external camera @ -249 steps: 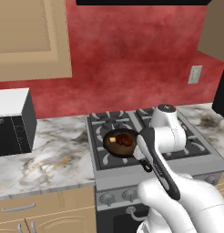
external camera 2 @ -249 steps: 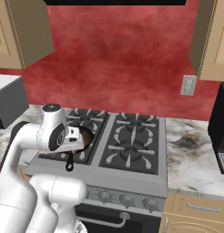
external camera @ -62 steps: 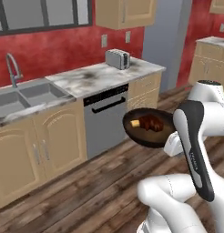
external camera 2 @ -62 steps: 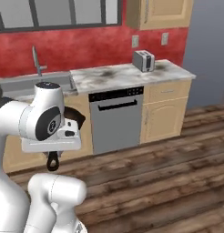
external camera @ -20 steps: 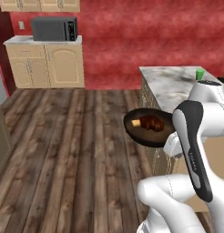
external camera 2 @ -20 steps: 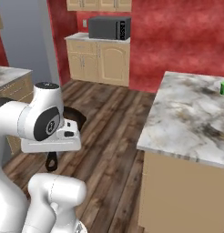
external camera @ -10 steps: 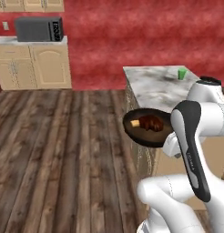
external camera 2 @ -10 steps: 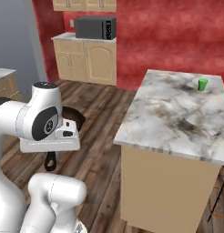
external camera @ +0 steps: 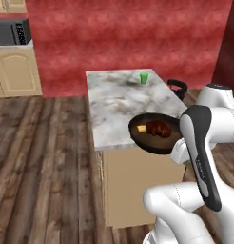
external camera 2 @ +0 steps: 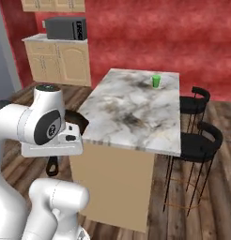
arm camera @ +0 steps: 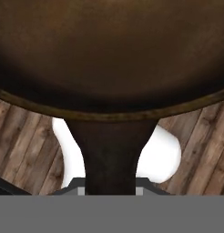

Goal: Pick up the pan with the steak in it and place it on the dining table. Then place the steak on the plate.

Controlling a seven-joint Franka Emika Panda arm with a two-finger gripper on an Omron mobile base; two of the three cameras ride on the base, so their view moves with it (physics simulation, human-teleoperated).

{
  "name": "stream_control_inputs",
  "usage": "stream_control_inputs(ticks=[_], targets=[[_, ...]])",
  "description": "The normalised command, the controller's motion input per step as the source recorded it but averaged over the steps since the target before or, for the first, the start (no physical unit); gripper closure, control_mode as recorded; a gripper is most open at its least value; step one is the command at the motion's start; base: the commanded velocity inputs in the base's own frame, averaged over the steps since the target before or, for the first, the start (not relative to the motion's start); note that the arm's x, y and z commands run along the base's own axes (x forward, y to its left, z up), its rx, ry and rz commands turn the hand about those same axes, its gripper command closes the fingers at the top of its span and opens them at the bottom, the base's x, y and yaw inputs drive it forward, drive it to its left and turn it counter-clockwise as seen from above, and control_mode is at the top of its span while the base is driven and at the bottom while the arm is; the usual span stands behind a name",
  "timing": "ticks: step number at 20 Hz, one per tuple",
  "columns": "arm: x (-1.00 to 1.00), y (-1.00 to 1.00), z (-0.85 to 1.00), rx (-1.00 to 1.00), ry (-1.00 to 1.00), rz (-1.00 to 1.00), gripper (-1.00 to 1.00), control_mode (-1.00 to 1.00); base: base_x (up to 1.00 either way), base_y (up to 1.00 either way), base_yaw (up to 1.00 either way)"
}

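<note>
Claw (arm camera: 111,191) clamped on pan (external camera: 154,135) handle, fingertips mostly cut off at hand view's edge. Pan held in air at near corner of marble bench (external camera: 120,102); steak (external camera: 158,128) in it. Green cup (external camera: 144,78) at bench's far end.

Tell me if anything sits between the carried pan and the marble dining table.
Nothing visible does. The round black cast-iron pan, carrying the reddish-brown steak, hangs at the near edge of the white-grey marble dining table. The tabletop ahead is bare marble; the small green cup stands at the far end, well away.
</note>
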Motion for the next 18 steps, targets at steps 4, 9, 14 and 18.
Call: stream_control_inputs(ticks=[4, 9, 14, 18], targets=[[0.00, 0.00, 0.00, 0.00, 0.00, 0.00, 1.00, 1.00, 0.05, -1.00, -0.18], [0.00, 0.00, 0.00, 0.00, 0.00, 0.00, 1.00, 1.00, 0.05, -1.00, -0.18], [0.00, 0.00, 0.00, 0.00, 0.00, 0.00, 1.00, 1.00, 0.06, -1.00, -0.18], [0.00, 0.00, 0.00, 0.00, 0.00, 0.00, 1.00, 1.00, 0.06, -1.00, -0.18]])
